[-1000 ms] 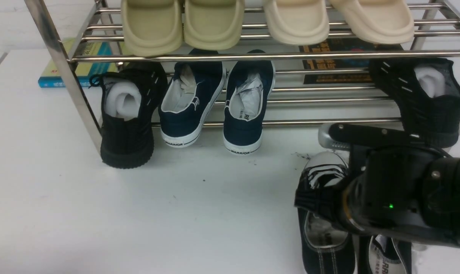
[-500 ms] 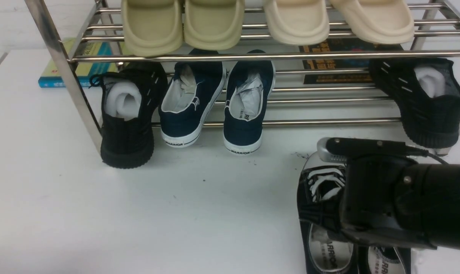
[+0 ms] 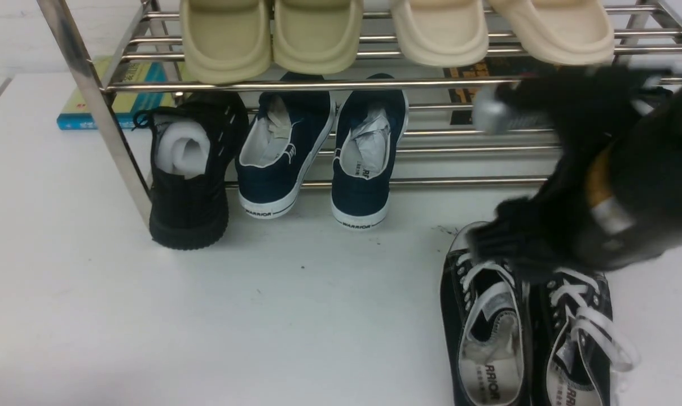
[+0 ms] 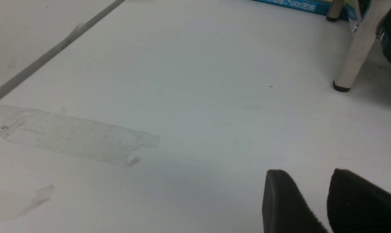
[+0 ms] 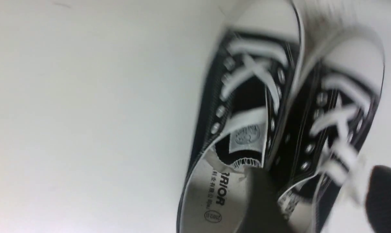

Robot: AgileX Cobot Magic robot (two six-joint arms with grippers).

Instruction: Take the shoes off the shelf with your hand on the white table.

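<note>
WARRIOR in black on the white heel soles of both navy slip-ons (image 3: 363, 186), lower tier of the shelf (image 3: 374, 84). RRIOR readable on an insole (image 3: 490, 366) of the black sneakers (image 3: 456, 316), near right.

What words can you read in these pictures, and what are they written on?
"WARRIOR": on the white heel sole of each of the navy slip-ons.
"RRIOR": on the insole of one black lace-up sneaker; the first letters are hidden and the small print below is unreadable.
Blue-edged book and dark book: print too blurred to read.
</note>
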